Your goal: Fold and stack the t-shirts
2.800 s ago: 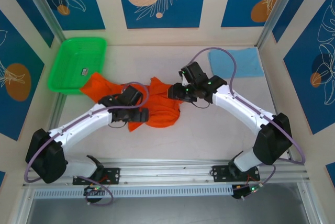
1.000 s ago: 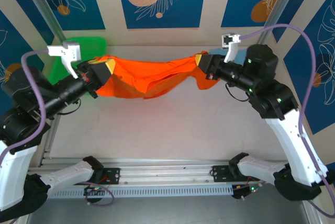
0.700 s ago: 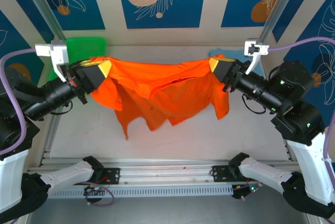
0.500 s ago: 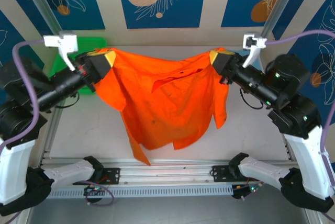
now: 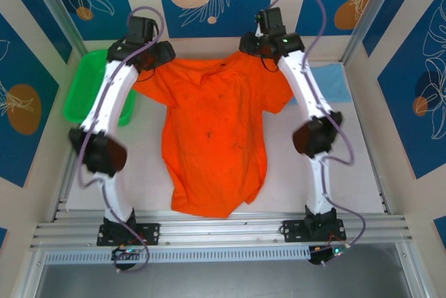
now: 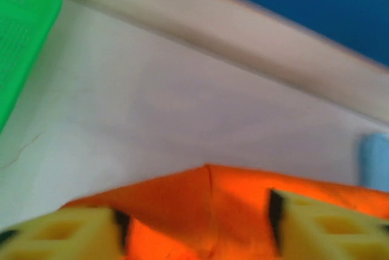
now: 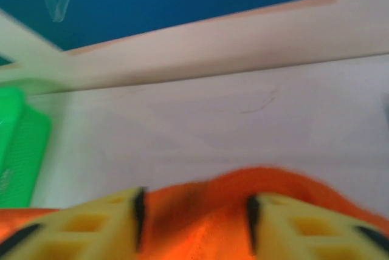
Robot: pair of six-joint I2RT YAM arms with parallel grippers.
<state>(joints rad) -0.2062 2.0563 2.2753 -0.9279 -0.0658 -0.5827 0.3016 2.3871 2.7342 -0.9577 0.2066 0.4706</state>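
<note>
The orange t-shirt (image 5: 212, 131) is spread out in the air over the table, collar toward the back wall and hem near the front rail. My left gripper (image 5: 150, 56) is at its left shoulder and my right gripper (image 5: 263, 47) at its right shoulder. In the left wrist view the yellow fingers (image 6: 61, 232) stand apart, with orange cloth (image 6: 206, 211) lying between them. The right wrist view shows its fingers (image 7: 304, 229) apart too, over a hump of orange cloth (image 7: 200, 217). The sky-blue t-shirt (image 5: 334, 82) lies folded at the back right, partly behind the right arm.
A green plastic basket (image 5: 80, 92) sits at the back left, beside the left arm. The back wall is close behind both grippers. Both arms reach far across the table, along the shirt's two sides. A metal rail (image 5: 223, 228) runs along the front edge.
The shirt went from a crumpled heap to being lifted and stretched between both grippers. Now it is spread out in the air, with both grippers swung to the back of the table and their fingers parted.
</note>
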